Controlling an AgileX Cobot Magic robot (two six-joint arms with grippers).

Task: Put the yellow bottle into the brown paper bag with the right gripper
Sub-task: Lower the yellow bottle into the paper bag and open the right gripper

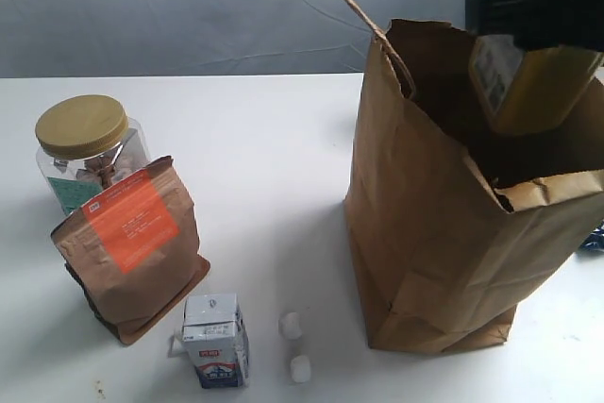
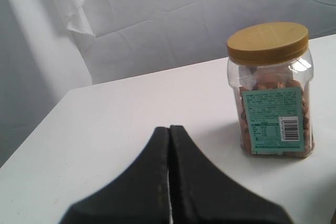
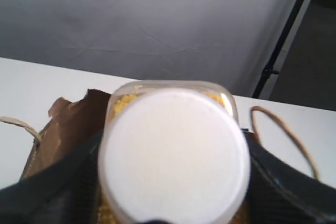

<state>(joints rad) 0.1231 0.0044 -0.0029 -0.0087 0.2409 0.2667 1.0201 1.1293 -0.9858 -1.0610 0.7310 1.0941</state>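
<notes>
**Yellow bottle held at the mouth of the paper bag**

The right claw [image 1: 540,30] pinches the yellow bottle [image 1: 528,87] just below its white cap [image 3: 173,153], a black finger [image 3: 52,192] pressed to either side. The bottle hangs strongly tilted over the open top of the brown paper bag [image 1: 444,233], its lower body showing against the bag's dark inside. Whether its base is below the rim cannot be told. The bag stands creased on the right of the white surface [image 1: 264,158], one cord handle [image 1: 377,35] sticking up. The left claw [image 2: 169,145] is pressed together with nothing in it, facing the gold-lidded jar [image 1: 90,153]. Well apart from the bag, a brown pouch with an orange label [image 1: 132,252] leans in front of the jar. Near the pouch stand a small carton [image 1: 216,340] and two small white pieces [image 1: 291,326].
</notes>
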